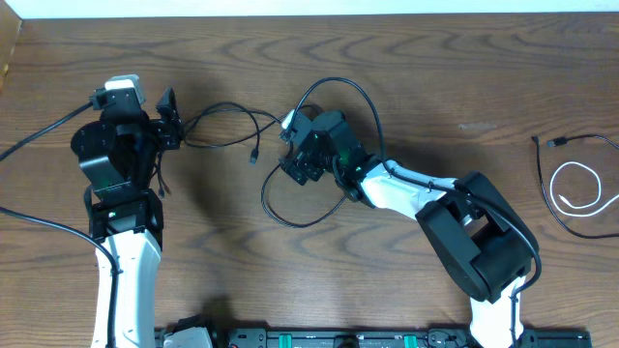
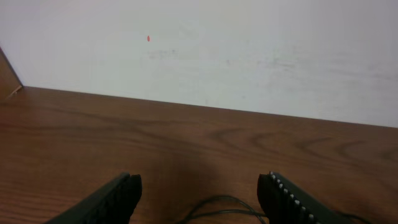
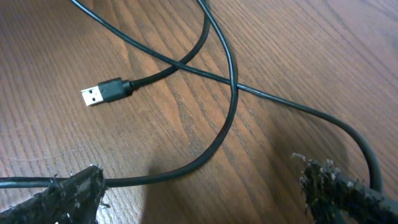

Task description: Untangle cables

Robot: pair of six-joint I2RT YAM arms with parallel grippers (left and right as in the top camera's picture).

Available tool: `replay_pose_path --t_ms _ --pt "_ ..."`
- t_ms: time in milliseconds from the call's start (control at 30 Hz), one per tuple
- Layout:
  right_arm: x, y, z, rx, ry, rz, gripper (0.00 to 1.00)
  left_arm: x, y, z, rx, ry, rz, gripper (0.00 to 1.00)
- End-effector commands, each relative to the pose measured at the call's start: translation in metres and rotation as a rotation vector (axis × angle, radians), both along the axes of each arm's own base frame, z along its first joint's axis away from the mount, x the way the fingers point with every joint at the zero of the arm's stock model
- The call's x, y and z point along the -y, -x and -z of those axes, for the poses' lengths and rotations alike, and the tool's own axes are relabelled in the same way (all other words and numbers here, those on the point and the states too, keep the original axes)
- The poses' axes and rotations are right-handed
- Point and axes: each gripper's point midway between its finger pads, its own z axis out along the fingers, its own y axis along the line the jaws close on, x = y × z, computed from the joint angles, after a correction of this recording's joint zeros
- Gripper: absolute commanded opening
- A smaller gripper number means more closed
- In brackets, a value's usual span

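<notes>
Right gripper (image 3: 199, 171) first: its two fingers stand as far apart as they go, and nothing is pinched between them. The finger pads (image 3: 68, 196) look rough and frayed, dark with a fuzzy, worn surface. A black cable (image 3: 231, 106) lies flat on the wood in the gap, curving up from beside the one pad, and a second strand crosses over it. Just beyond sits the USB plug (image 3: 102, 92), with a bright metal tip, a black moulded sleeve and a ribbed collar where the cord begins.

Over to the left gripper (image 2: 200, 183): the fingers are partly spread with a clear gap and no grip on anything. One finger (image 2: 289, 196) carries a row of small pale studs along its edge; the other is smooth matt black. A thin black loop shows low between them, against the table.

From the overhead view, the black tangle (image 1: 264, 200) sprawls mid-table between the two arms, with one strand running to the left gripper and loops circling the right gripper. Well apart at the right edge, a white cable (image 1: 555, 184) lies coiled in a neat oval, with another black cable (image 1: 559, 143) bending around it. The table (image 1: 435, 77) is dark brown with a bold wood grain. Behind it stands a scuffed white wall (image 2: 280, 56) with one tiny red speck (image 2: 148, 38).
</notes>
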Motion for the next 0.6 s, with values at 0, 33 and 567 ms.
replay_pose_path --t_ms 0,33,567 --pt "-0.006 -0.001 0.007 -0.032 -0.019 0.017 0.99 0.0 0.0 -0.006 0.014 -0.004 -0.002 0.65" --pt "-0.006 0.0 0.01 -0.04 -0.023 0.022 0.99 0.0 0.0 -0.006 0.014 -0.004 -0.002 0.65" --pt "-0.008 -0.001 0.043 -0.118 -0.06 0.095 0.91 0.0 0.0 -0.006 0.014 -0.003 -0.002 0.65"
